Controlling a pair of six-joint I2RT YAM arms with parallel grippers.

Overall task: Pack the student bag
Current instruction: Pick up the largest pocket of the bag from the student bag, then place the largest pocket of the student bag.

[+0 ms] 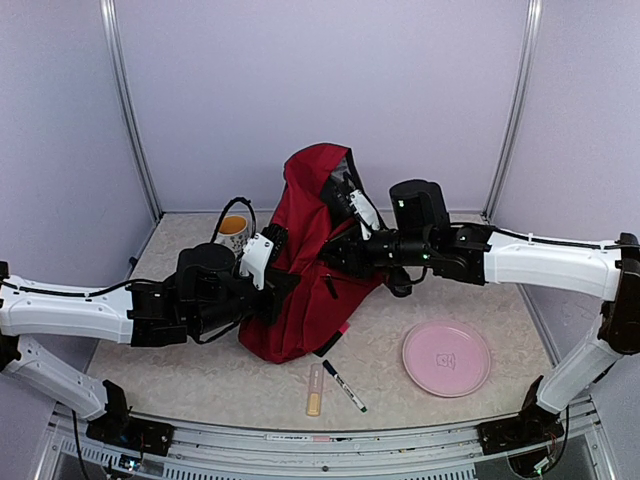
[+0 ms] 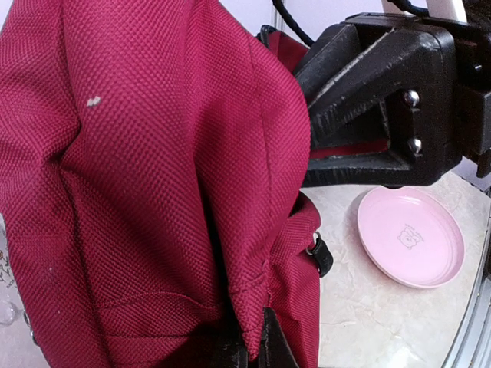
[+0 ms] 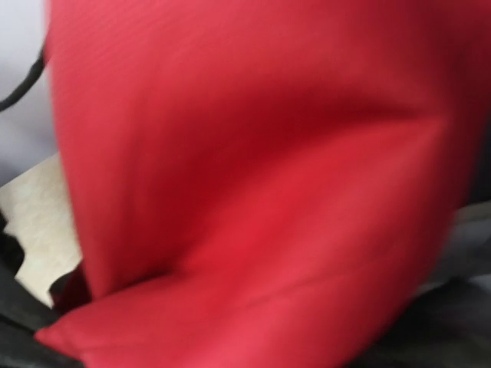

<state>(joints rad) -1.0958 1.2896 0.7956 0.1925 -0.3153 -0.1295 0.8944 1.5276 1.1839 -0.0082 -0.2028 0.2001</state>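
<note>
While the bag (image 1: 305, 300) stands slumped mid-table between both arms, we judge the step is spreading its mouth for packing. The left gripper (image 1: 278, 280) pinches a side fold, jaws closed on cloth; we should pull gently outward. The right gripper (image 1: 348, 198) sits at the top rim; we cannot tell whether it holds cloth. The plate (image 1: 446, 358) and marker (image 1: 344, 386) lie near.

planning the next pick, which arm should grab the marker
Right, probably: the left end effector is shut on fabric of the student bag, and the marker lies toward the right arm's side, near the pink plate. Whether the right end effector grips the bag is unclear.
</note>
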